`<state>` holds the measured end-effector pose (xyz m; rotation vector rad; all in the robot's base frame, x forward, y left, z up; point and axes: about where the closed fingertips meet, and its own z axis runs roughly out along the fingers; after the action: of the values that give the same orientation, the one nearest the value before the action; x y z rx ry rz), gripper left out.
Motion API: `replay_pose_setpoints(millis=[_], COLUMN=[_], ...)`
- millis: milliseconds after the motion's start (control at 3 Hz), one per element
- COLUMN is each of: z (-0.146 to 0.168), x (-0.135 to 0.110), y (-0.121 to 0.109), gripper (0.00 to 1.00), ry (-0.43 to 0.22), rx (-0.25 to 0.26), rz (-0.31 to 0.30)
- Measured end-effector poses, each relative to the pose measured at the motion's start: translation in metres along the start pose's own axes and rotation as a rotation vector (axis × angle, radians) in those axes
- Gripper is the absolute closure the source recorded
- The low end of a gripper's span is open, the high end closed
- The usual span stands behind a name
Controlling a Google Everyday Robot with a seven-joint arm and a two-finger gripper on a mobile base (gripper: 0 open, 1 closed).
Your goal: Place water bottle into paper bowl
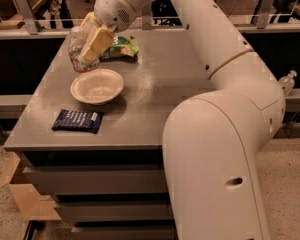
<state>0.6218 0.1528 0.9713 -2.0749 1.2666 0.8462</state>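
a: on the grey table?
b: dark blue packet flat near the front left edge; green snack bag at the far side.
a: off the table?
b: open cardboard box on the floor, lower left; small clear bottle far right.
a: gripper?
b: above the table's far left, clamped on the water bottle.

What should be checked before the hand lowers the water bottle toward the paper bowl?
1. Grasp: hand is shut on the water bottle, held off the table: ok.
2. Alignment: the bottle's base appears over the far-left rim of the paper bowl, not its middle: not ok.
3. Bowl upright and empty: ok.
4. Green bag and dark packet lie apart from the bowl: ok.
5. Height of the bottle's base above the bowl: cannot tell.
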Motion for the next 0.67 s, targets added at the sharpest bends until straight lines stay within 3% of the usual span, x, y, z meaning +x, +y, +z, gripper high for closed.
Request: replay_pose_setpoints(millis=[333, 667], z=[0.0037, 0.0068], x=[0.0070, 0.0043], y=[-0.0012, -0.0088], gripper=[1.00, 0.81], ry=[0.006, -0.005], rx=[-0.010, 0.013], rz=[0.016, 0.016])
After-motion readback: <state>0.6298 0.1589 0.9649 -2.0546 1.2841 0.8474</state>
